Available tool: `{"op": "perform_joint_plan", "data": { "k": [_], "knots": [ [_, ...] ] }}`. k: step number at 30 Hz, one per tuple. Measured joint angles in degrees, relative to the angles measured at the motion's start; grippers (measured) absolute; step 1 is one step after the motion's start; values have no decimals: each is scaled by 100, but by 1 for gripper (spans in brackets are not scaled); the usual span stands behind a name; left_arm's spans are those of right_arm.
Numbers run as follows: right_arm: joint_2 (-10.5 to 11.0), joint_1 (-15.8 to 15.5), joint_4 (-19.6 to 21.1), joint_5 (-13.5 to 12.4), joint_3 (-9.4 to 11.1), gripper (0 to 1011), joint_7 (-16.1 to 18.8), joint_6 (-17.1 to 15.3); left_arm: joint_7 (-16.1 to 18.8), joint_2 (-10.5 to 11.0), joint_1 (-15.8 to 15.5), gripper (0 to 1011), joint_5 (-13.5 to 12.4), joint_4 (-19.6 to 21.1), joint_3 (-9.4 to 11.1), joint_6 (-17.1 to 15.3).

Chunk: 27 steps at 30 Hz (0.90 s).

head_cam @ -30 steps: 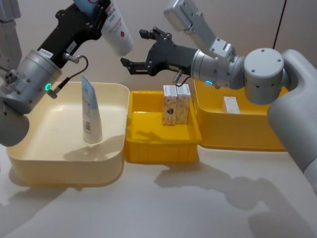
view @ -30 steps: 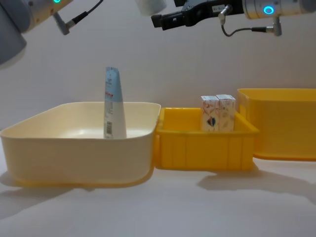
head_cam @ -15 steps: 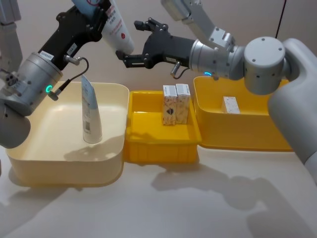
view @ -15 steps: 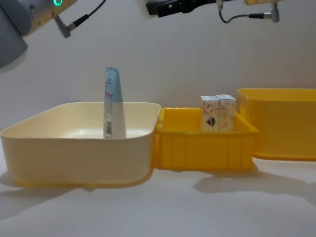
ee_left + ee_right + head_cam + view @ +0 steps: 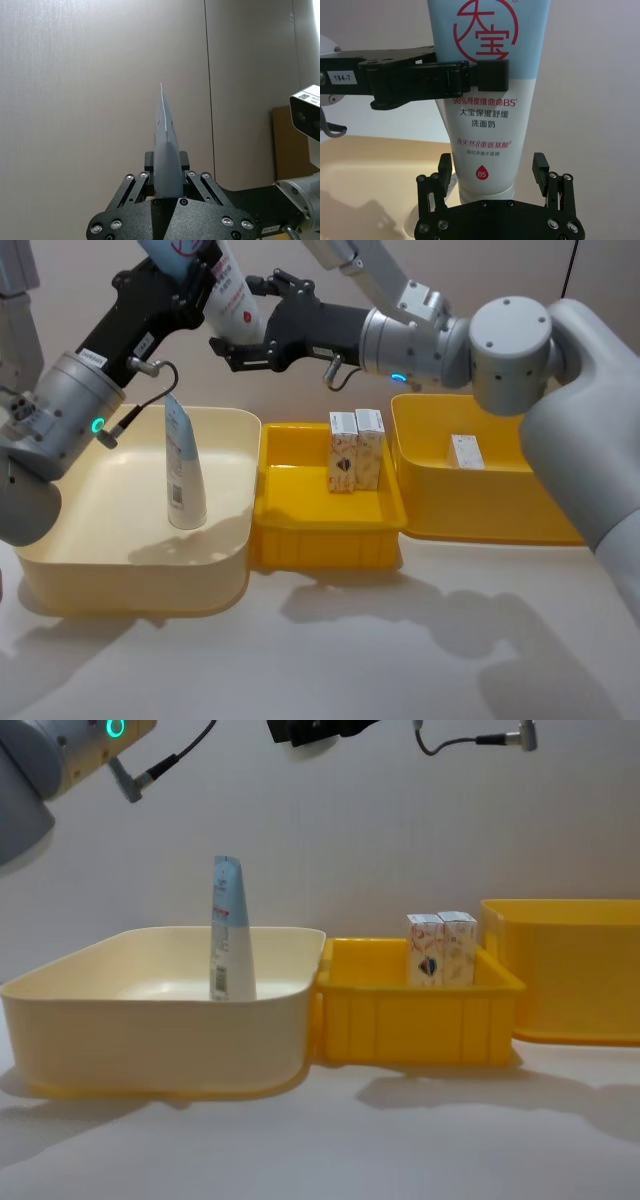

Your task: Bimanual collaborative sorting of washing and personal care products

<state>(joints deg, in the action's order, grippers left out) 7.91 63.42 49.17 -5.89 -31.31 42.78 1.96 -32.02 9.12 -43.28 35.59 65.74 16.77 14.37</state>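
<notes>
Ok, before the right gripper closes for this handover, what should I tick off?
1. Left gripper holding the wide tube: jaws shut on it, ok.
2. Right gripper ready to take it: jaws open, ok.
3. Tube lined up for the right gripper: the cap end sits between the open jaws, with a gap on each side, ok.
4. Tube clear of other things: it is held high above the cream bin and the slim tube standing in it, ok.
5. Which bin the tube goes to next: cannot tell.
</notes>
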Motion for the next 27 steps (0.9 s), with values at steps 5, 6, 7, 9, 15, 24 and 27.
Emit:
{"op": "perform_joint_plan", "data": {
  "k": [5, 6, 7, 9, 15, 24, 27],
  "knots": [
    [-58, 71, -110, 3, -40, 1001, -36, -5, 7, 7, 24, 259, 10, 26, -6, 3],
    [-62, 76, -120, 3, -44, 1001, -39, -6, 8, 7, 25, 258, 11, 30, -6, 3],
    [-69, 83, -132, 4, -48, 1002, -42, -6, 10, 9, 28, 259, 12, 33, -7, 4],
    [-85, 105, -164, 7, -63, 964, -54, -8, 12, 10, 35, 258, 15, 38, -8, 5],
    [-114, 136, -213, 14, -86, 854, -66, -12, 18, 12, 45, 258, 19, 53, -13, 9],
    [-138, 169, -260, 21, -104, 668, -84, -15, 24, 18, 57, 259, 25, 64, -15, 11],
    [-145, 178, -270, 23, -108, 668, -88, -16, 25, 19, 58, 259, 25, 67, -15, 11]
  ]
}}
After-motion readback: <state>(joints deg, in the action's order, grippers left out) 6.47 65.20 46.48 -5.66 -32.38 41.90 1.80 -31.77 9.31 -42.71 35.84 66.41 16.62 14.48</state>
